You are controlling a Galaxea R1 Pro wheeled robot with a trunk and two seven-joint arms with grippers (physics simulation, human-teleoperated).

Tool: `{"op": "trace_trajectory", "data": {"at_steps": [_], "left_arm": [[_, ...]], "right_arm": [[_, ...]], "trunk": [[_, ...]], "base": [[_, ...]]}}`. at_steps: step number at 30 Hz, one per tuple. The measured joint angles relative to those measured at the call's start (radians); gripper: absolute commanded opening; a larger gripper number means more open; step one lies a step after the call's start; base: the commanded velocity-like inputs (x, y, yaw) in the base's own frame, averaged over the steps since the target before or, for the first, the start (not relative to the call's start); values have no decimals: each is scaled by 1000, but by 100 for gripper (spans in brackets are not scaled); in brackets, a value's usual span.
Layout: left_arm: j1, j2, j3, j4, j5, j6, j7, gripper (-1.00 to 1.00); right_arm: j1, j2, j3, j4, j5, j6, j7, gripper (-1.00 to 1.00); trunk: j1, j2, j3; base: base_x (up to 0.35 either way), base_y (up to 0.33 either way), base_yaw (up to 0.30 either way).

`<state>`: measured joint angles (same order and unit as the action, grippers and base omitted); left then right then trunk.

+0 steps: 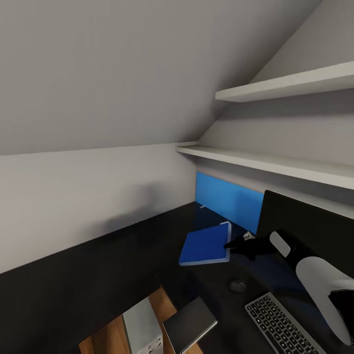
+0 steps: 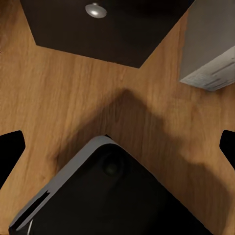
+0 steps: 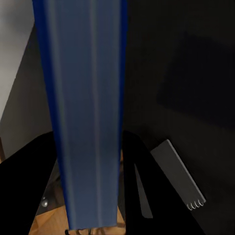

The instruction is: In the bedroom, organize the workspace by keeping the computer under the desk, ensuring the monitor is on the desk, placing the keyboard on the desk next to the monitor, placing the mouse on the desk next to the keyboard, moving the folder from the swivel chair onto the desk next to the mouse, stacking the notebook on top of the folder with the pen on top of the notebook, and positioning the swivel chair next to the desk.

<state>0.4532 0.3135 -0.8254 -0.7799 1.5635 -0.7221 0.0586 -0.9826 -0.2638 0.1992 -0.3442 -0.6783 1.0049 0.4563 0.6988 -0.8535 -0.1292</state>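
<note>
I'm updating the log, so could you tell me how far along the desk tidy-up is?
Looks done: monitor, keyboard and mouse are on the desk, and the computer stands on the floor at the desk's edge. In hand: the right hand grips the folder at the desktop. Left: release it, then stack the notebook and pen and position the chair.
</note>
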Motion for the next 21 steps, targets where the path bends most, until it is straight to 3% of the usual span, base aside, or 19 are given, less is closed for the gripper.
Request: {"op": "trace_trajectory", "data": {"at_steps": [6, 11, 21], "left_arm": [[0, 1, -3, -1, 9, 0, -2, 100], [0, 4, -6, -2, 11, 0, -4, 100], [0, 5, -8, -11, 10, 0, -4, 100]], "right_arm": [[0, 3, -1, -6, -5, -3, 19, -100], [0, 5, 4, -3, -1, -11, 166, -100], [0, 4, 7, 2, 6, -17, 235, -100]], "trunk": [[23, -42, -19], [42, -77, -35], [81, -147, -66]], "base": [[0, 0, 0], [0, 0, 0], [0, 0, 0]]}}
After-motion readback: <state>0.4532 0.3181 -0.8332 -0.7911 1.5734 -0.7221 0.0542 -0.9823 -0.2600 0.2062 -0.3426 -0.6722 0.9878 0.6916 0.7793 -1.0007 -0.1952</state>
